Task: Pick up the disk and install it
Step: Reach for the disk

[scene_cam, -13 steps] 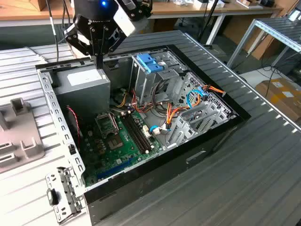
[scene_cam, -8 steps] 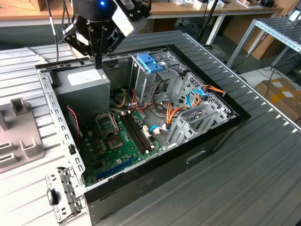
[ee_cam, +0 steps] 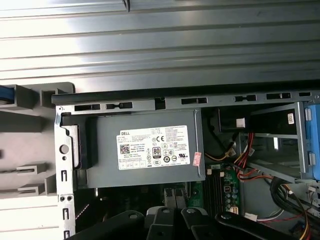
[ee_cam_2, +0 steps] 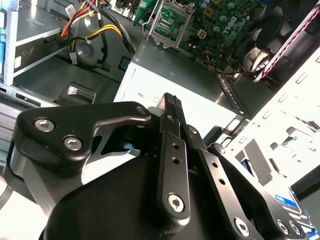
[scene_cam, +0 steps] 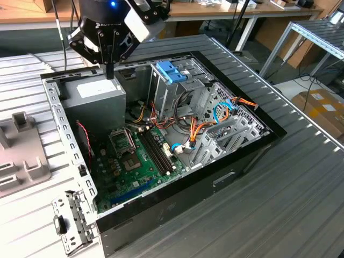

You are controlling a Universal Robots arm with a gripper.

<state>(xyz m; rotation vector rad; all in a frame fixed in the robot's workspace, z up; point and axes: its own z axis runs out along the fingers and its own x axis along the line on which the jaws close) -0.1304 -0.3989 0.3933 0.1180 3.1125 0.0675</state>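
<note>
**Over the power supply, claw pinched shut and empty**

Above the far corner of the open computer case (scene_cam: 269, 130), at about 10 o'clock of the case in the exterior view, the gripper (scene_cam: 110, 71) hangs point-down over the grey power supply (scene_cam: 99, 95). Its two black fingers (ee_cam_2: 172, 117) are pressed together into a single tip, with nothing between them. In the second wrist view that tip lies over the box's white sticker (ee_cam_2: 145, 87); whether it touches the sticker I cannot tell.

Round at 1 o'clock of the case stands the drive cage, with a light-blue latch (scene_cam: 171, 71) on top. Orange and yellow cables (scene_cam: 199, 129) trail from 3 o'clock toward the middle. The green motherboard (scene_cam: 126, 161) fills the floor toward 7 o'clock.

Outside the case at 9 o'clock, a grey fixture (scene_cam: 24, 158) sits on the ridged metal table (scene_cam: 301, 199). In the first wrist view a blue strip (ee_cam: 4, 94) shows at the far end of that fixture, well apart from the claw. Whether it belongs to the disk I cannot tell, and I cannot place the disk any more surely than that.
</note>
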